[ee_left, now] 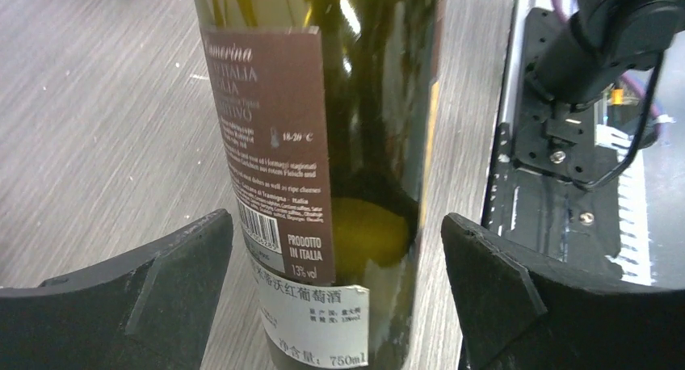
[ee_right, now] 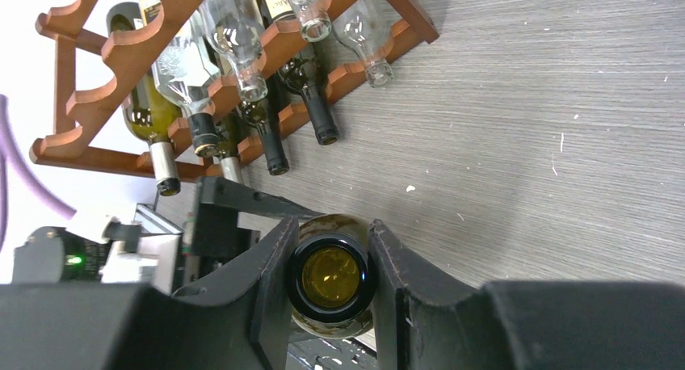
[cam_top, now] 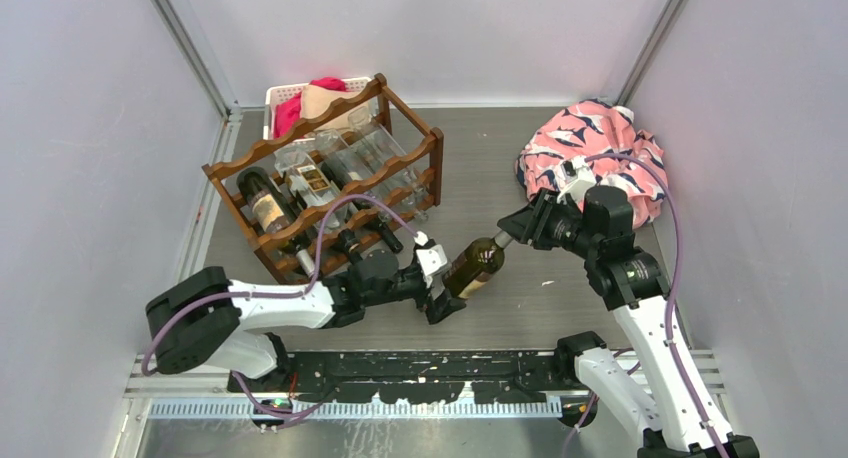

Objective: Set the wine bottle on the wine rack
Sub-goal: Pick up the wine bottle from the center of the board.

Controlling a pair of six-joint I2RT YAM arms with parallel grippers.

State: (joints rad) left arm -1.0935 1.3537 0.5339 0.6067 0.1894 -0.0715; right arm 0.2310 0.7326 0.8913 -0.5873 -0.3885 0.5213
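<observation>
Right gripper (cam_top: pixel 506 240) (ee_right: pixel 329 275) is clenched on the neck of the wine bottle (cam_top: pixel 475 266) (ee_left: pixel 363 103), one finger pressed on each side just below the mouth. The dark green bottle stretches away from this gripper toward the left gripper (cam_top: pixel 440 283) (ee_left: pixel 335 297), its base end lying between that gripper's jaws. Those jaws are spread wide. The left wrist view shows a gap on both sides between the black fingers (ee_left: pixel 161 293) and the glass, so the left gripper grasps nothing.

Beyond the left gripper, on its far side and apart from the bottle, stands the wine rack (cam_top: pixel 295 130) (ee_right: pixel 97 160), set at an angle on the table (cam_top: pixel 500 158). It already carries several bottles, some dark (cam_top: pixel 265 203) and some clear (cam_top: pixel 360 153). Their necks (ee_right: pixel 266 140) stick out of the rack's near face toward both grippers, into the space between the held bottle and the rack. A purple cable (cam_top: pixel 330 228) loops over the left arm in front of the rack's near rail.

Behind the rack sits a white basket (cam_top: pixel 285 90) with red cloth (cam_top: pixel 295 113) in it. Just behind the right gripper lies a pink shark-print bundle (cam_top: pixel 600 153), near the wrist.
</observation>
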